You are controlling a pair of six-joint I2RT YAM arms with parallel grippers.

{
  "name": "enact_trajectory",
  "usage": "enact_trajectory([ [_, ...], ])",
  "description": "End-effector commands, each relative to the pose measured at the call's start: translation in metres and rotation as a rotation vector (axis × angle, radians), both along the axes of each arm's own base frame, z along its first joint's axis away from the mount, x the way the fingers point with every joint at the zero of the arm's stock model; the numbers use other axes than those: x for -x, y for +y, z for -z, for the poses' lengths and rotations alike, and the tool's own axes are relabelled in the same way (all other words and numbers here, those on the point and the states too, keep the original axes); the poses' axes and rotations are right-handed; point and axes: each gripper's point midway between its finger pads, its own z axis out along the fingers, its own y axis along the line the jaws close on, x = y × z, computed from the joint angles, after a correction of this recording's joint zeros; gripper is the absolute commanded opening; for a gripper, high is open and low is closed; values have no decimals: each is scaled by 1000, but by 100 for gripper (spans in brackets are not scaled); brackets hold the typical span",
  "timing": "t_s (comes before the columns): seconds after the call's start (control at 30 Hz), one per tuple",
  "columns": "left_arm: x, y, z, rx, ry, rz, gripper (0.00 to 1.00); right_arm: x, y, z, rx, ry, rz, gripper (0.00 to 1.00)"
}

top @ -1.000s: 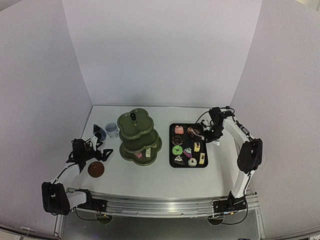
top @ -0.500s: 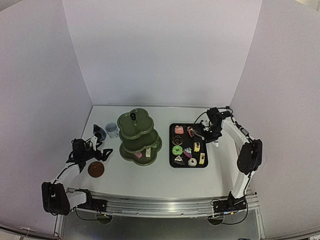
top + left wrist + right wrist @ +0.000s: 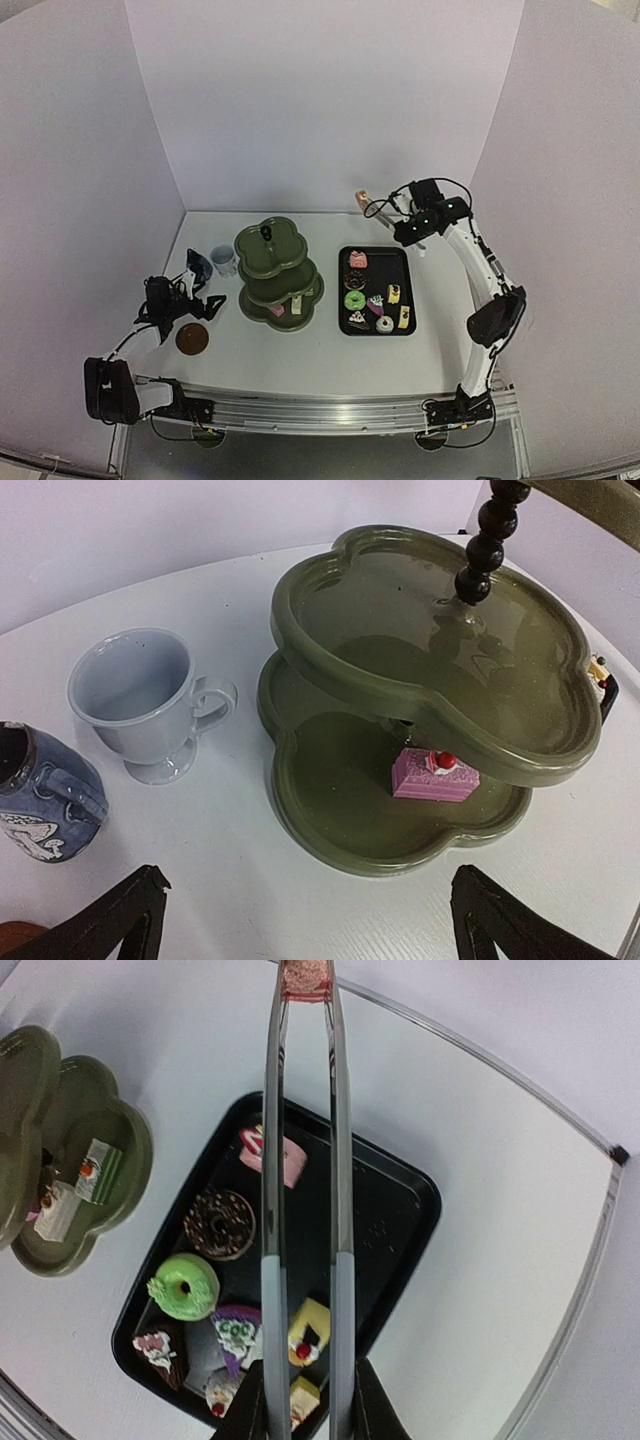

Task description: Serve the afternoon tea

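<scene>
Our left gripper point(image 3: 310, 880) hangs spread wide before the small blue jug point(image 3: 40, 795), white cup point(image 3: 140, 705) and dark green three-tier scalloped stand point(image 3: 420, 630). Right of it, pastries point(image 3: 184, 1287) lie on the black rectangular tray point(image 3: 395, 1200); our right gripper point(image 3: 310, 1412) clamps long metal tongs point(image 3: 340, 1160) pinching a small pink pastry point(image 3: 306, 978) aloft.

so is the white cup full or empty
Empty: the left wrist view looks down into the white cup and shows a bare inside, no liquid.

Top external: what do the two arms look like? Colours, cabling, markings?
Both alike: the left arm and right arm have white links, bulky black joint housings, and thin black cables looping along them. The left gripper's fingers are matte black and pointed. No markings legible.
</scene>
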Motion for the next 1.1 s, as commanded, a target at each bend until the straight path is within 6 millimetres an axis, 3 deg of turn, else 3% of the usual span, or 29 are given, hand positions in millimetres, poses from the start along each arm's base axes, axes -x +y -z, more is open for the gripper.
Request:
enact_trajectory([
  [0.0, -5, -5, -5, 12, -51, 29, 99, -20, 63, 34, -32, 33, -152, 0],
  [0.2, -5, -4, 5, 4, -56, 28, 99, -15, 111, 63, -46, 75, -270, 0],
  [0.43, -3, -5, 8, -2, -65, 43, 99, 7, 143, 95, -55, 159, -339, 0],
  [0.83, -3, -7, 7, -18, -85, 66, 100, 37, 182, 107, -147, 250, -392, 0],
  [1.07, -5, -7, 7, -25, -92, 67, 100, 51, 193, 128, -111, 289, -419, 0],
])
